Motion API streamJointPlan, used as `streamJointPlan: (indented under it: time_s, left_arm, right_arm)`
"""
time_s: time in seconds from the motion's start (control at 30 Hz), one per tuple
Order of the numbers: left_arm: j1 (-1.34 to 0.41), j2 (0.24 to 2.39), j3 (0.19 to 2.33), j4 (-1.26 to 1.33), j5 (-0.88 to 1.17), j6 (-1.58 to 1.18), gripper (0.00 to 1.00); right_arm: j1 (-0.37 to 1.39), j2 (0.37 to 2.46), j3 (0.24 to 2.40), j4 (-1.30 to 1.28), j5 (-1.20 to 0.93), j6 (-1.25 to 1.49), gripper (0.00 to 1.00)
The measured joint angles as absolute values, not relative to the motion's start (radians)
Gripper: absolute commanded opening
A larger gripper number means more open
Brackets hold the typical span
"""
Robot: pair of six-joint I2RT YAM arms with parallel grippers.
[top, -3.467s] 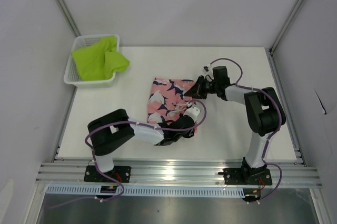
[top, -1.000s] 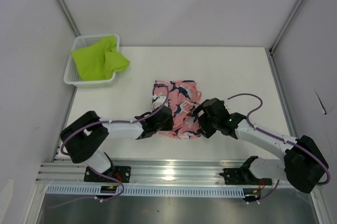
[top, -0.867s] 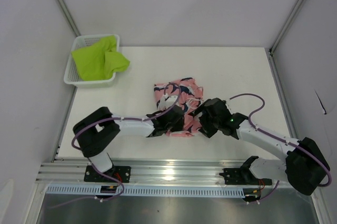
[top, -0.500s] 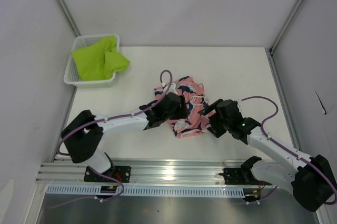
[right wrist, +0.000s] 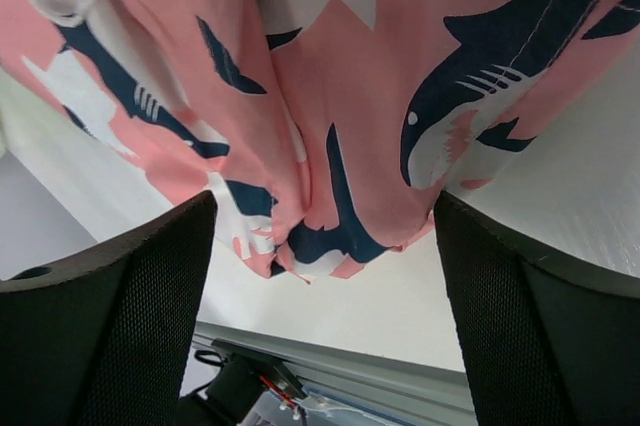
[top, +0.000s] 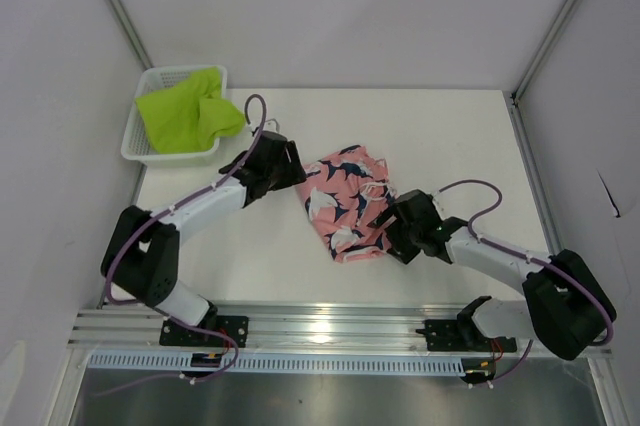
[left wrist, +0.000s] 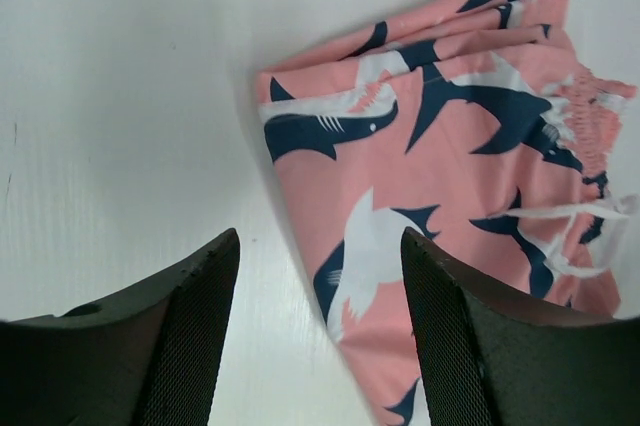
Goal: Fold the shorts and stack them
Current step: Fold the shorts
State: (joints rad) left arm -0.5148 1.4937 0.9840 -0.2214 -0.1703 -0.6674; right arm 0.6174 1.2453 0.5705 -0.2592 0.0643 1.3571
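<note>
The coral-pink shorts [top: 350,201] with navy and white print lie folded in a slanted bundle at the table's middle. My left gripper [top: 296,172] hovers just off their far left corner, open with nothing held; in the left wrist view the shorts [left wrist: 450,146] fill the upper right and their edge runs between the fingers [left wrist: 318,246]. My right gripper [top: 390,233] sits at their near right edge, open; the cloth's [right wrist: 330,96] bunched hem hangs between its wide-apart fingers [right wrist: 322,211] without being pinched. The lime-green shorts [top: 185,111] lie crumpled in the basket.
A white mesh basket [top: 135,142] stands at the far left corner of the table. Grey walls and aluminium posts close in both sides. The metal rail [top: 330,326] with both arm bases runs along the near edge.
My left gripper let go of the pink shorts, opened and swung away to the far left. The shorts dropped into a slanted folded bundle. My right gripper shifted slightly toward their near edge.
</note>
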Motion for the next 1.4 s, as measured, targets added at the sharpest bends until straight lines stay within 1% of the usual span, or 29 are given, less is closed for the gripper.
streamJointPlan:
  time_s: [0.13,0.17,0.2,0.3,0.33,0.43,0.47,0.5,0.53,0.63,0.73,0.83,0.87,0.9,0.93,1.0,1.03,1.1,1.3,1.37,1.4]
  left_arm:
    - [-0.477,1.612,1.051,-0.224,-0.147,-0.625,0.67]
    - [-0.472,1.643,1.072,-0.224,-0.142,-0.616,0.65]
    - [-0.467,1.676,1.094,-0.219,-0.137,-0.605,0.65]
    - [-0.462,1.774,1.158,-0.214,-0.117,-0.583,0.63]
    - [-0.462,1.801,1.173,-0.211,-0.109,-0.575,0.63]
    - [-0.461,1.850,1.187,-0.202,-0.096,-0.567,0.63]
    - [-0.461,1.861,1.187,-0.203,-0.093,-0.566,0.63]
    - [-0.461,1.869,1.187,-0.202,-0.091,-0.564,0.63]
    - [-0.460,1.875,1.187,-0.201,-0.088,-0.563,0.63]
    - [-0.458,1.887,1.193,-0.200,-0.075,-0.553,0.63]
    - [-0.458,1.901,1.201,-0.186,-0.064,-0.548,0.62]
    - [-0.458,1.915,1.201,-0.162,-0.048,-0.550,0.55]
    - [-0.458,1.919,1.200,-0.152,-0.044,-0.551,0.48]
    - [-0.458,1.922,1.196,-0.139,-0.040,-0.554,0.44]
    - [-0.458,1.922,1.191,-0.126,-0.037,-0.558,0.35]
    - [-0.458,1.923,1.176,-0.098,-0.030,-0.570,0.26]
    - [-0.458,1.924,1.167,-0.085,-0.026,-0.577,0.14]
    - [-0.458,1.924,1.155,-0.066,-0.020,-0.590,0.00]
    - [-0.460,1.890,1.053,0.047,-0.015,-0.640,0.00]
    - [-0.464,1.832,0.957,0.094,-0.014,-0.670,0.04]
    - [-0.467,1.794,0.904,0.111,-0.010,-0.686,0.09]
  right_arm:
    - [0.632,1.316,0.578,-0.226,0.062,1.361,0.88]
    - [0.634,1.332,0.591,-0.213,0.064,1.357,0.81]
    - [0.634,1.346,0.599,-0.204,0.064,1.353,0.77]
    - [0.631,1.387,0.618,-0.190,0.068,1.343,0.66]
    - [0.627,1.394,0.622,-0.188,0.072,1.334,0.61]
    - [0.596,1.401,0.626,-0.189,0.077,1.304,0.50]
    - [0.579,1.401,0.626,-0.190,0.078,1.290,0.39]
    - [0.559,1.402,0.627,-0.189,0.076,1.271,0.33]
    - [0.540,1.404,0.629,-0.187,0.071,1.253,0.21]
    - [0.459,1.416,0.643,-0.185,0.047,1.169,0.01]
    - [0.385,1.474,0.719,-0.205,0.016,1.049,0.00]
    - [0.350,1.539,0.813,-0.228,-0.001,0.947,0.00]
    - [0.343,1.556,0.836,-0.227,-0.006,0.918,0.00]
    - [0.339,1.567,0.850,-0.226,-0.011,0.893,0.00]
    - [0.334,1.574,0.858,-0.224,-0.016,0.871,0.00]
    - [0.326,1.585,0.863,-0.224,-0.024,0.836,0.00]
    - [0.324,1.594,0.866,-0.225,-0.027,0.822,0.00]
    - [0.318,1.612,0.873,-0.226,-0.032,0.797,0.00]
    - [0.277,1.654,0.907,-0.226,-0.052,0.753,0.00]
    - [0.255,1.670,0.924,-0.226,-0.058,0.741,0.00]
    - [0.247,1.678,0.934,-0.226,-0.062,0.736,0.00]
